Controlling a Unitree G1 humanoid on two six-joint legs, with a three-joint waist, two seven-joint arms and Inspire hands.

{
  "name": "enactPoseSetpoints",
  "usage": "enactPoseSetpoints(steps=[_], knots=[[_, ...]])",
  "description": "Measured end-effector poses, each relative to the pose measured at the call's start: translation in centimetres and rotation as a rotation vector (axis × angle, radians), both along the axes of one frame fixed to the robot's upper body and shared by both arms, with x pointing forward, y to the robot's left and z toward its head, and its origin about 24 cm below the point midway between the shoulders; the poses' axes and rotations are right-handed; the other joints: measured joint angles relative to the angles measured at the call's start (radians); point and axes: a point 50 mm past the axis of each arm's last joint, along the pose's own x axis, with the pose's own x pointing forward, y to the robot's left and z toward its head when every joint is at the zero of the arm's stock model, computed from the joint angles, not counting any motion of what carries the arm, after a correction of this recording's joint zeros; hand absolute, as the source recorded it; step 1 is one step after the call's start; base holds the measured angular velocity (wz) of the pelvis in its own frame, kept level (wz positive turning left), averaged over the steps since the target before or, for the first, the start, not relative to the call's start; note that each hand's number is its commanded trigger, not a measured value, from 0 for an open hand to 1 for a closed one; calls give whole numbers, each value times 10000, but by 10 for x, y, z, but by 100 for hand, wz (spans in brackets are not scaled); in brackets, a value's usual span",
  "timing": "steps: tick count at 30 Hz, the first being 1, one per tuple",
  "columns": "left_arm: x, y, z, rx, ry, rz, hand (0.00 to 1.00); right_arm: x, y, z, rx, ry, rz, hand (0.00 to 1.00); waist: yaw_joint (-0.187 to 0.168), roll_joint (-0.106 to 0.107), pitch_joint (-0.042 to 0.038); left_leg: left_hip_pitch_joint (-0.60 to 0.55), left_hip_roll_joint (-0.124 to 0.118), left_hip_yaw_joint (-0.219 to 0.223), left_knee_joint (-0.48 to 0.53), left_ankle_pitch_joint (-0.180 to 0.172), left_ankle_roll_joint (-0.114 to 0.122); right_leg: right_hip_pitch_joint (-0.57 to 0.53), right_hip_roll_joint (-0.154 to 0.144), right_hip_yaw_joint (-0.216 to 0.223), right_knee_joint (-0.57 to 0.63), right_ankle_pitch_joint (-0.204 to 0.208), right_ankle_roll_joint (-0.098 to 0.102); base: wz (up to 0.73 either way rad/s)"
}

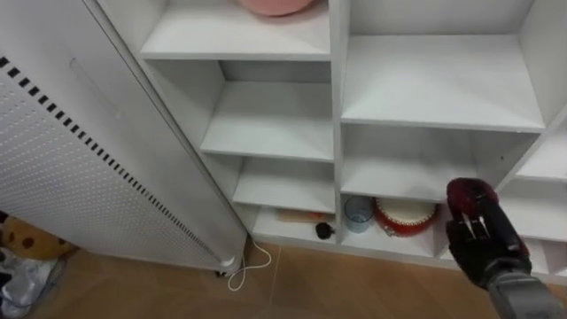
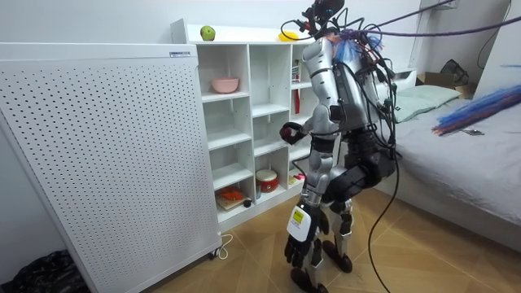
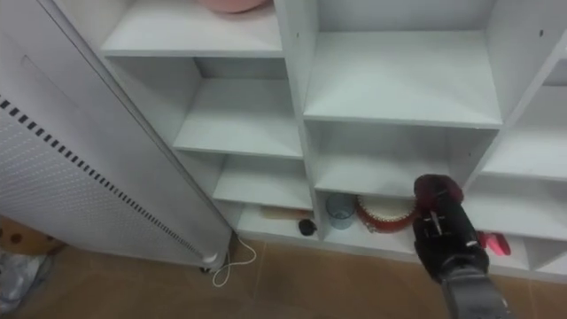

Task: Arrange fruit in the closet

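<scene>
Nearest to us, the right hand (image 1: pixel 483 248) rises from the lower right with its fingers clamped on a dark red fruit (image 1: pixel 468 197). We see the fruit held in the air outside the closet (image 1: pixel 337 106), in front of its lower compartments and on no shelf. Behind it on the bottom shelf stand a red tin (image 1: pixel 406 219) and, just to its left, a cup (image 1: pixel 358 213). A pink bowl (image 2: pixel 225 84) sits high in the left column. A green fruit (image 2: pixel 207 32) lies on the closet's top. In the room view the robot stands close before the closet, its left hand (image 2: pixel 299 240) hanging low by the leg.

We judge the step in hand to be the carry: the fruit is gripped but not yet placed. The next move calls for a forward reach into a bare compartment, such as the wide shelf (image 1: pixel 438 84) above. The hand must clear the shelf edge and dividers, lower the fruit until it rests, then let go without rolling it.
</scene>
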Motion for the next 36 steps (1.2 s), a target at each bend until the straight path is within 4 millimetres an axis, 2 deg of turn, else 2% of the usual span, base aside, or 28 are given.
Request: enactPoseSetpoints(steps=[2,5,10,16,17,22,26,33,36], knots=[[1,0,1,28,-51,-3,0,5,2,9,5,-109,-29,100,0,0,-2,-121,67,1,97,-70,13,-48,17,-49,47,9,-17,-3],[3,-3,1,-14,-111,-191,0,13,5,28,1,-395,-32,100,16,0,-6,-200,108,315,102,-52,73,-241,-61,45,178,2,-1,-1],[0,-1,1,1,-61,-165,0,23,8,56,-429,-505,-190,100,62,56,-41,-416,134,343,278,-58,84,-470,-75,67,295,-3,-7,-1],[-5,-1,0,-172,-9,146,0,22,6,60,-1009,195,-570,100,64,108,-74,-443,116,325,257,-64,91,-488,-91,10,320,-6,-7,0],[-5,-1,0,-167,1,152,0,22,6,61,-1000,232,-597,0,64,110,-75,-443,109,324,257,-64,91,-495,-96,13,329,-7,-9,0],[-8,-1,-1,-140,113,98,0,22,8,71,-1314,196,-680,0,67,151,-102,-428,85,314,399,-63,91,-493,-109,51,455,-52,-6,1],[-13,0,-2,-131,240,128,0,22,9,70,-1298,413,-807,0,92,151,-101,-437,104,303,422,-69,90,-488,-101,104,506,-55,-14,0],[-9,-2,0,-194,15,51,0,22,10,74,-1223,524,-1019,0,367,152,-102,-436,91,288,571,-117,111,-489,-177,79,694,-77,-42,0],[-10,-2,0,-284,-11,26,0,22,11,77,-1272,419,-995,0,367,157,-105,-418,65,262,629,-117,115,-443,-211,70,737,-94,-28,1]])
